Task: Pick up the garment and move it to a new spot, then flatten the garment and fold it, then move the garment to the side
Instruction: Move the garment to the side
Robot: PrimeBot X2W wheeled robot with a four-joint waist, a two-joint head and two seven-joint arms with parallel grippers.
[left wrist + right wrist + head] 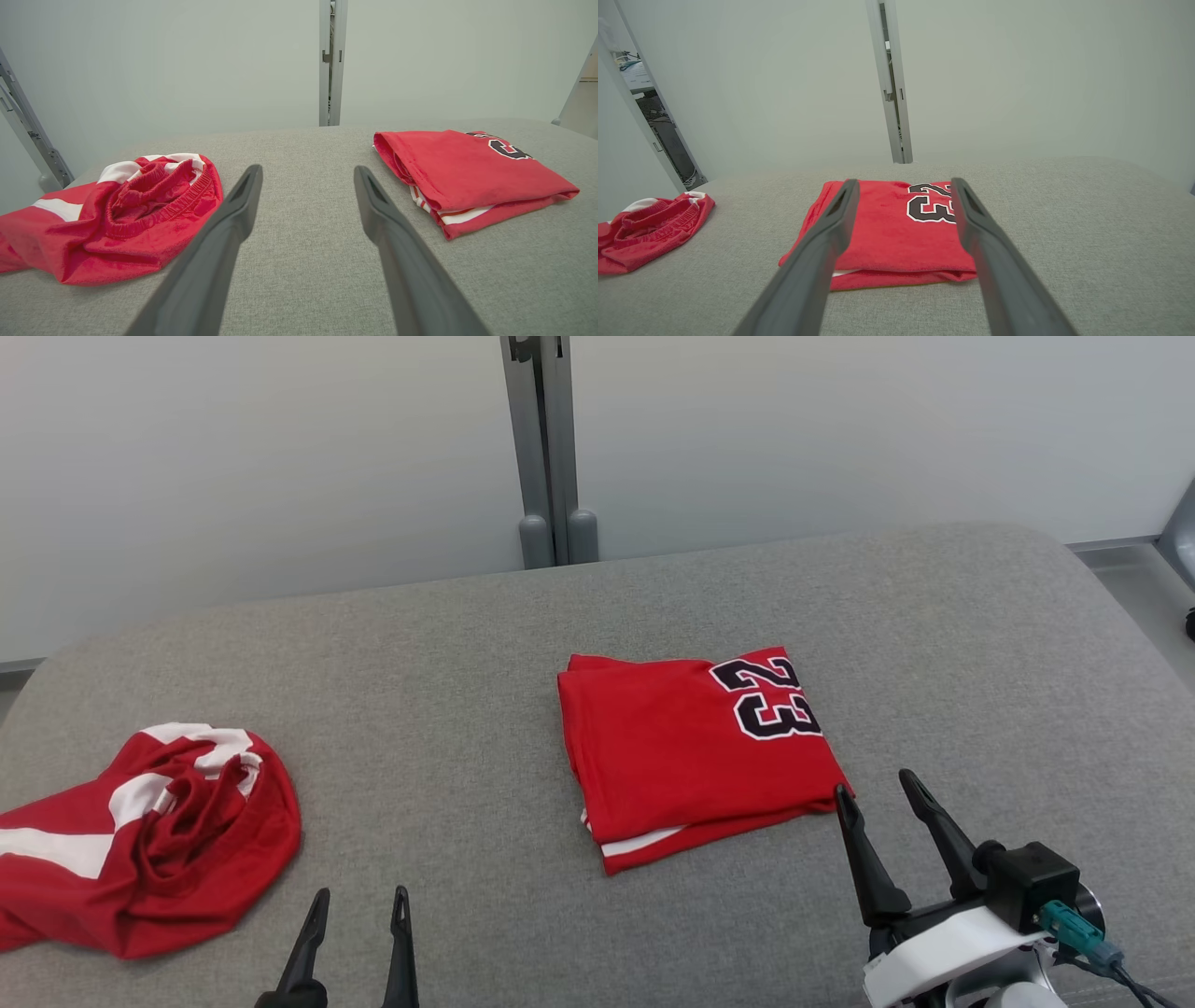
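A red garment [695, 756] with a black "23" lies folded into a neat rectangle near the middle of the grey table [485, 644]; it also appears as the folded garment [467, 177] and the folded garment [896, 233]. My right gripper [878, 789] stands open just off its near right corner, holding nothing. In the right wrist view my right gripper [901, 184] points over the garment. My left gripper [362, 894] is open at the lower left, between the two cloths and apart from both. In its own view, my left gripper [307, 170] has bare table between its fingers.
A second red and white garment [140, 840] lies crumpled at the table's left edge, seen also as the crumpled garment [121, 214] and the crumpled garment [649, 224]. A grey post [551, 448] stands behind the table's far edge against a pale wall.
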